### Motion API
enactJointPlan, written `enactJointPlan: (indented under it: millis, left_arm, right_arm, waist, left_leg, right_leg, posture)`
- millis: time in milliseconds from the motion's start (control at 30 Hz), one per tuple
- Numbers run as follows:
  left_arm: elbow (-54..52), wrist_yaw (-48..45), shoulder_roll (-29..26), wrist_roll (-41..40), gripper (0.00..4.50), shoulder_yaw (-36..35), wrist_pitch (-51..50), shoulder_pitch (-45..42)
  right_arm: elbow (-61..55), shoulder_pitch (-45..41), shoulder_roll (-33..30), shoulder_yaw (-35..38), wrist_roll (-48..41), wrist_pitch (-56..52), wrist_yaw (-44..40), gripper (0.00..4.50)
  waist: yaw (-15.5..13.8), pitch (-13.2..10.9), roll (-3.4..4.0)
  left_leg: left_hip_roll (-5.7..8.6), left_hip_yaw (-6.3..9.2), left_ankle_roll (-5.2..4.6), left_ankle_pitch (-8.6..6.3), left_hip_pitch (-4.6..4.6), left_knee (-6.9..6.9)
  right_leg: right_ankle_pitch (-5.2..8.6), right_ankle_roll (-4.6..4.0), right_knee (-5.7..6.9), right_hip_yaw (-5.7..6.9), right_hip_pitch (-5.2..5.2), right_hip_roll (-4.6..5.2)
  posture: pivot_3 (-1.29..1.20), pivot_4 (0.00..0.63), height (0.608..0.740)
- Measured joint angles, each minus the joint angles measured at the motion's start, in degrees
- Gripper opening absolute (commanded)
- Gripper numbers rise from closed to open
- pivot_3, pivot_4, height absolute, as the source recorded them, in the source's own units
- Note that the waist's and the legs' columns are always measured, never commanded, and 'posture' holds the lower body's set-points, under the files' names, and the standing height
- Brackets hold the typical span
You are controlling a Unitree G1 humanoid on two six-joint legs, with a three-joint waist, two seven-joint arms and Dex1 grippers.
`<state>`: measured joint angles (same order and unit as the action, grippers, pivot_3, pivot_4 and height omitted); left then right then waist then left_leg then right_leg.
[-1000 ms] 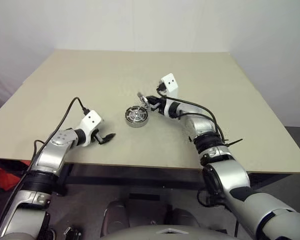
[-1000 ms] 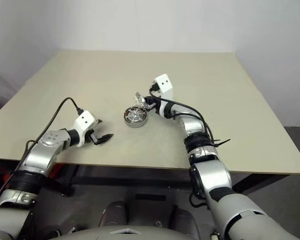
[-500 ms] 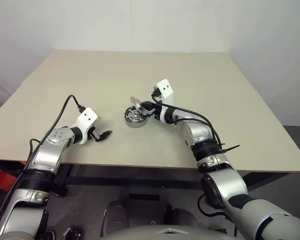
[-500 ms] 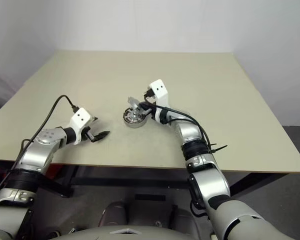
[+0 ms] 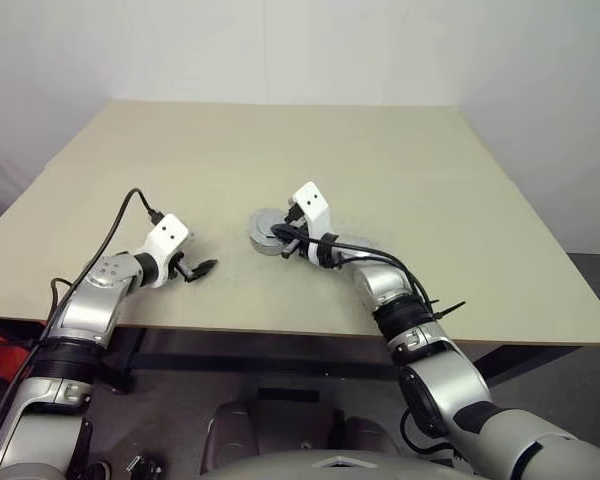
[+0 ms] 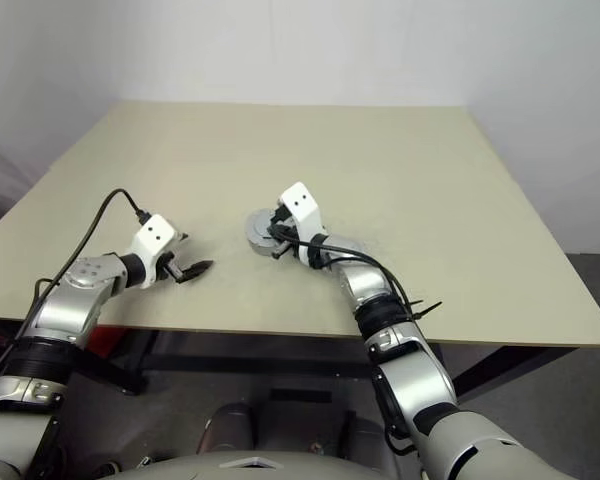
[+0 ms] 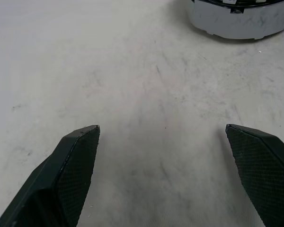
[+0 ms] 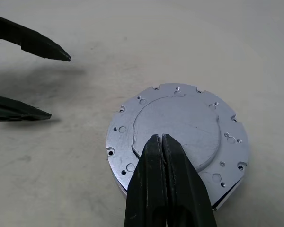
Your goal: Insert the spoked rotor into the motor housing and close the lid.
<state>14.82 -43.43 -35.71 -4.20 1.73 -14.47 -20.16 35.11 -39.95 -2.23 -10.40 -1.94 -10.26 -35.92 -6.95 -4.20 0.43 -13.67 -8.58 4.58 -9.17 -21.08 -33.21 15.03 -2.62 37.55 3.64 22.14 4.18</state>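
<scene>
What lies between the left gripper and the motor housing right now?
Only bare table: the left wrist view shows scuffed tabletop from the left gripper's open jaws to the motor housing, with the lid on it.

Bare table (image 5: 430, 170) surrounds the lidded motor housing (image 5: 267, 232).

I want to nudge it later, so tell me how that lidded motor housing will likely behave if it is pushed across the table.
The motor housing looks like stiff metal, probably heavy for its size. Squat and flat-bottomed on the table, it should slide rather than tip or roll. The lid looks smooth, so the right tool could slip on it.
</scene>
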Motion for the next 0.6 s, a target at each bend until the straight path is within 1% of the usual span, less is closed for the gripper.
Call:
enactJointPlan:
  millis: [233,467,567,600]
  left_arm:
    - [0.0,0.23,0.23,0.0,4.5,0.0,0.25,-0.25]
    - [0.01,0.43,2.28,0.12,4.5,0.27,0.27,-0.56]
    - [0.07,0.44,2.62,0.33,4.5,0.51,0.28,-1.04]
    - [0.07,0.44,2.74,0.37,4.5,0.59,0.28,-1.31]
  right_arm:
    - [0.02,0.07,-0.48,0.75,-0.53,-0.02,-1.46,0.02]
    - [-0.83,-2.11,-2.01,3.01,-1.98,-0.46,-1.67,0.02]
    - [-1.65,-3.58,-2.83,3.48,-2.65,-0.11,-2.87,0.6]
    - [-1.65,-3.79,-2.88,3.48,-2.75,-0.02,-3.35,0.91]
  waist:
    - [-0.03,0.01,-0.01]
    - [-0.05,0.0,-0.01]
    - [-0.04,0.0,-0.01]
    - [-0.04,0.0,-0.01]
  left_leg:
    - [0.0,0.0,-0.01,-0.01,0.01,0.0]
    - [0.0,0.0,0.02,0.01,-0.04,0.01]
    - [0.01,0.0,0.02,0.01,-0.04,0.01]
    - [0.01,0.0,0.01,0.01,-0.05,0.01]
  right_leg:
    - [0.0,0.0,0.0,0.0,-0.02,0.0]
    - [0.0,0.0,0.0,0.0,0.02,0.0]
    - [0.0,0.0,-0.01,0.0,0.02,0.0]
    - [0.0,0.0,-0.03,0.0,0.02,0.0]
  posture:
    - [0.0,0.0,0.74]
    - [0.0,0.0,0.74]
    - [0.0,0.0,0.74]
    - [0.0,0.0,0.74]
